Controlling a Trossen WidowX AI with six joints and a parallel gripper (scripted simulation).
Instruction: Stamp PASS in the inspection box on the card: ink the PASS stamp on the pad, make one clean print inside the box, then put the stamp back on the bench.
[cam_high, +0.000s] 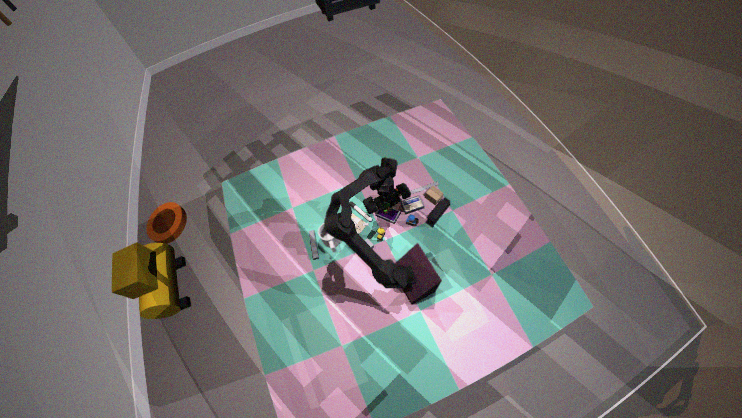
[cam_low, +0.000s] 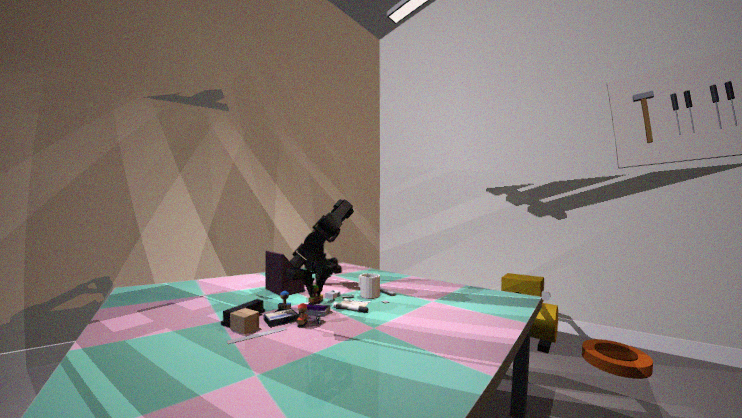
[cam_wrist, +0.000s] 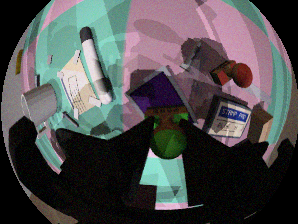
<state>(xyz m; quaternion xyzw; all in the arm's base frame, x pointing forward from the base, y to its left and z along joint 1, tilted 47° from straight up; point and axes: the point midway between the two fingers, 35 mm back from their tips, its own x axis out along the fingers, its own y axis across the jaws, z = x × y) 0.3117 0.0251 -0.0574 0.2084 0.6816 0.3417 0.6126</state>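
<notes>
My gripper (cam_high: 386, 206) (cam_low: 315, 291) (cam_wrist: 167, 122) is shut on a stamp with a green ball knob (cam_wrist: 168, 144) and a brown block. The stamp is at the near edge of the open purple ink pad (cam_wrist: 155, 92) (cam_high: 387, 214) (cam_low: 317, 309) and hides part of it in the wrist view. I cannot tell whether it touches the pad, and its label does not show. The pale card (cam_wrist: 78, 91) (cam_high: 359, 223) lies left of the pad in the wrist view; its print is too small to read. The lid marked STAMP PAD (cam_wrist: 227, 120) (cam_high: 412, 204) (cam_low: 280, 317) lies to the right.
A red-knobbed stamp (cam_wrist: 243, 75) (cam_low: 301, 312) is beyond the lid. A blue-knobbed stamp (cam_high: 412, 219) and a yellow thing (cam_high: 380, 233) stand near the pad. A white tube (cam_wrist: 94, 62) lies beside the card, near a white cup (cam_wrist: 40, 104) (cam_low: 369, 286). A wooden block (cam_high: 434, 194) (cam_low: 244, 321) is beside a black block (cam_high: 438, 212).
</notes>
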